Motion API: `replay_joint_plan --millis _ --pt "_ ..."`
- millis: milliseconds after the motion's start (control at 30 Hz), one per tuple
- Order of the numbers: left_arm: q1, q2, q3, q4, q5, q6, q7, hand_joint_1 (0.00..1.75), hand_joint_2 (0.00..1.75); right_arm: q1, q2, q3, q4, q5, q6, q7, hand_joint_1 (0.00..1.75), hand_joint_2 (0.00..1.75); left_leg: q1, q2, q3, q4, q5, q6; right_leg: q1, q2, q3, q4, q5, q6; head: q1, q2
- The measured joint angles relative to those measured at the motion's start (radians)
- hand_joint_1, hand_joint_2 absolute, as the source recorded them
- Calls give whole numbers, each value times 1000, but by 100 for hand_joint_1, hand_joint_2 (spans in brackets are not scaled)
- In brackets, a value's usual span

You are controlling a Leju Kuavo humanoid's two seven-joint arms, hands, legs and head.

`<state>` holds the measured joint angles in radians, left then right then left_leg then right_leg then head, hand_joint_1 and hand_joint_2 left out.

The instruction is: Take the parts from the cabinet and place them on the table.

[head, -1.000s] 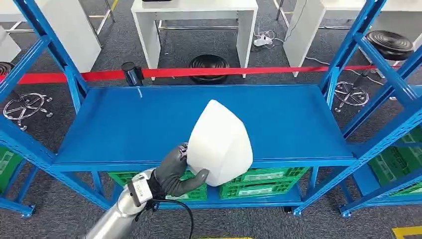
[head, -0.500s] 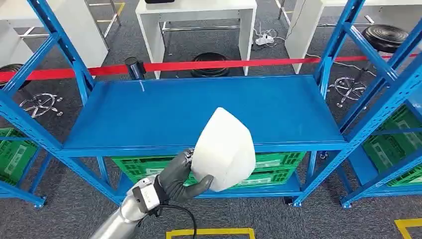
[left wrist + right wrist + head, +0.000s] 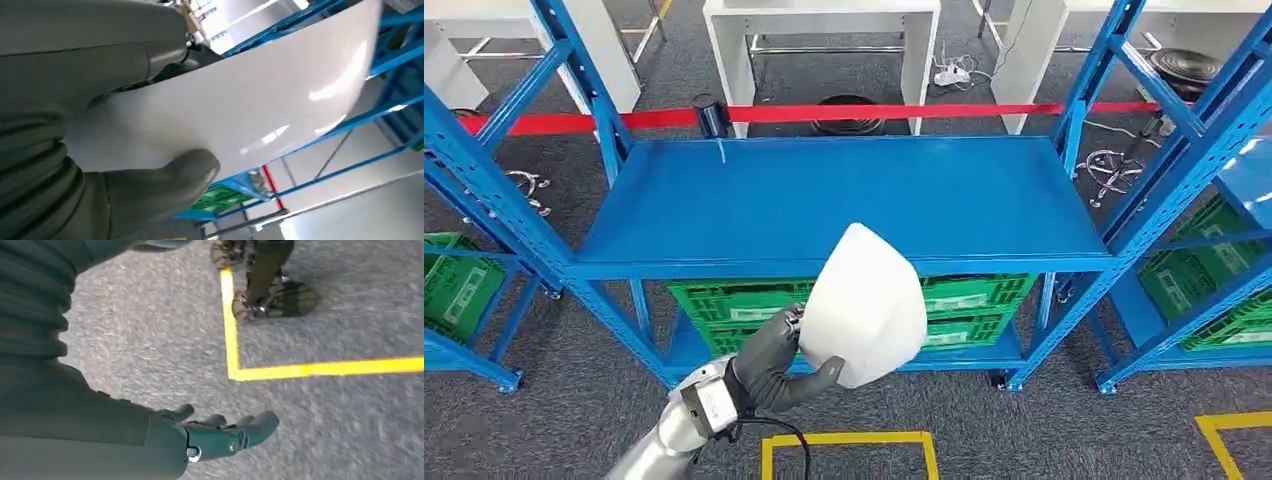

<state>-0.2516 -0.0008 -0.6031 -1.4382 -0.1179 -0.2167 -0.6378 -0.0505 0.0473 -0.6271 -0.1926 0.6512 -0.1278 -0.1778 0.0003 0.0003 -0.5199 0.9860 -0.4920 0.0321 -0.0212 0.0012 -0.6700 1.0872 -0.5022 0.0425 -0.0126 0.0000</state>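
L hand [image 3: 776, 358] grips white part [image 3: 864, 305] by lower edge, in front of blue rack [image 3: 844, 205]. R hand [image 3: 220, 435] spread, empty. Keep grip firm, part level while carrying to table.

I see bright, even overhead light in my wrist views; glare streaks the white part [image 3: 260, 105], and the grey carpet [image 3: 350, 430] looks motion-blurred.

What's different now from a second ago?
The whole view has shifted: the camera drew back from the blue shelf, so yellow floor tape now shows. The left hand still grips the white part; nothing was let go.
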Motion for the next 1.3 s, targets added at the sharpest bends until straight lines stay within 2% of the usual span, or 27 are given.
replay_joint_plan --millis 67,100,133,167,233,267,300,433,467,567,600,633,667,733,767,800,833,933,967,1000,1033,1100,1133,1167,1233,1267,1300 --pt "1 0 0 2 -1 -2 -1 175 175 -2 -2 0 0 0 -6 0 0 175 -4 1 -31 1 24 4 1 0 -40 154 -108 5 7 0" --pt "1 0 0 3 -2 -3 -1 175 175 -2 -3 0 0 0 -10 2 0 175 -6 3 -44 3 35 4 2 0 -50 213 -125 6 9 0" --pt "1 0 0 5 -2 -3 -1 175 175 -1 -4 0 0 0 -12 6 0 175 -6 3 -60 6 44 3 2 0 -46 238 -114 6 10 0" --pt "1 0 0 6 -3 -4 -1 175 175 -1 -4 0 0 0 -15 12 0 175 -7 3 -79 12 55 1 3 0 -19 223 -76 5 11 0" --pt "0 -1 0 9 -5 -8 -1 175 175 -2 -4 -1 0 0 -20 21 0 175 -7 3 -110 24 71 -5 4 0 83 96 -14 -2 14 0" --pt "-1 -3 0 8 -5 -11 -1 175 175 -3 -6 -1 0 -1 -21 23 0 175 -7 3 -120 31 78 -9 4 0 154 1 -22 -6 14 0" --pt "-2 -5 0 8 -5 -11 -1 175 175 -6 -6 -1 0 -1 -21 24 0 175 -10 3 -127 37 82 -14 6 0 189 -60 -62 -11 14 0" --pt "-20 -11 -1 18 -5 -24 -5 175 175 -4 -7 -2 0 -2 -30 39 0 175 -9 8 -130 31 107 -41 10 3 176 -81 -48 -43 13 0" --pt "-20 -11 -1 20 -2 -30 -10 175 175 -5 -7 -2 0 -6 -29 45 0 175 -5 5 -138 41 90 -47 7 4 168 -83 -37 -49 14 0" --pt "-27 -11 -2 29 -1 -37 -16 175 175 -4 -7 -8 0 -14 -27 53 0 175 1 5 -189 209 -74 -63 7 15 133 -82 -6 -57 2 0" --pt "-28 -11 -2 32 -1 -37 -16 175 175 -2 -7 -11 0 -14 -25 53 0 175 1 5 -204 275 -100 -66 7 20 121 -82 3 -56 1 0" --pt "-28 -11 -2 36 -1 -37 -16 175 175 -1 -7 -15 0 -14 -23 52 0 175 2 4 -206 313 -96 -66 7 26 109 -81 12 -54 0 0" --pt "-28 -11 -3 39 -1 -37 -18 175 175 0 -7 -17 0 -14 -21 52 0 175 2 4 -187 304 -72 -65 7 33 98 -80 20 -52 -1 0" --pt "-28 -11 -3 39 -2 -37 -19 175 175 0 -8 -19 0 -11 -18 52 0 175 1 -8 -86 169 -17 -55 7 51 85 -79 32 -47 -2 0" --pt "-29 -11 -3 39 -2 -35 -21 175 175 -1 -7 -19 0 -11 -16 52 0 175 1 -38 -16 65 -1 -46 6 60 83 -79 37 -44 -3 0" --pt "-29 -11 -3 39 -2 -35 -22 175 175 -2 -6 -19 0 -10 -13 51 0 175 1 -77 20 5 -30 -39 6 65 79 -79 43 -37 -1 0" --pt "-29 -11 -3 38 -2 -35 -25 175 175 -3 -6 -19 0 -10 -12 51 0 175 -1 -71 16 9 -13 -42 1 76 78 -81 50 -30 0 0" --pt "-30 -9 -3 39 -4 -35 -26 175 175 0 -6 -20 0 -10 -19 51 0 175 -8 -46 14 -1 -11 -25 1 104 71 -88 63 -8 -7 0" --pt "-32 -10 -3 39 -4 -35 -28 175 175 1 -6 -22 0 -10 -26 50 0 175 3 -27 14 -12 -1 -17 -3 95 67 -77 60 -10 -7 0" --pt "-34 -11 -3 41 -3 -36 -29 175 175 2 -5 -23 0 -10 -32 49 0 175 2 -19 11 -15 3 -7 5 51 48 -45 30 -6 -1 0" --pt "-35 -11 -3 42 -3 -36 -31 175 175 -1 -5 -26 0 -11 -41 44 0 175 1 -4 6 -15 5 -4 4 27 13 26 -16 0 10 0" --pt "-34 -8 -3 50 2 -37 -34 175 175 -3 -5 -27 0 -12 -55 27 0 175 0 25 -2 -13 8 -2 3 14 -56 184 -90 10 13 0" --pt "-34 -8 -3 55 7 -37 -36 175 175 -2 -5 -29 0 -16 -55 23 0 175 0 39 -6 -11 9 -3 2 13 -73 227 -100 13 14 0" --pt "-34 -8 -3 58 13 -37 -38 175 175 0 -5 -32 0 -19 -55 18 0 175 0 53 -10 -8 10 -4 0 11 -64 219 -86 16 15 0" --pt "-36 -8 -3 64 21 -38 -45 175 175 1 -5 -38 0 -20 -50 14 0 175 2 79 -15 2 7 -9 -4 -7 26 72 -14 18 16 0" --pt "-38 -8 -3 66 24 -35 -47 175 175 0 -5 -41 0 -20 -44 12 0 175 3 90 -17 12 2 -16 -4 -40 87 -28 19 19 16 0" --pt "-39 -8 -3 66 28 -31 -51 175 175 -4 -4 -43 0 -20 -39 10 0 175 -2 98 -23 19 -3 -23 3 -70 105 -64 4 9 19 0"
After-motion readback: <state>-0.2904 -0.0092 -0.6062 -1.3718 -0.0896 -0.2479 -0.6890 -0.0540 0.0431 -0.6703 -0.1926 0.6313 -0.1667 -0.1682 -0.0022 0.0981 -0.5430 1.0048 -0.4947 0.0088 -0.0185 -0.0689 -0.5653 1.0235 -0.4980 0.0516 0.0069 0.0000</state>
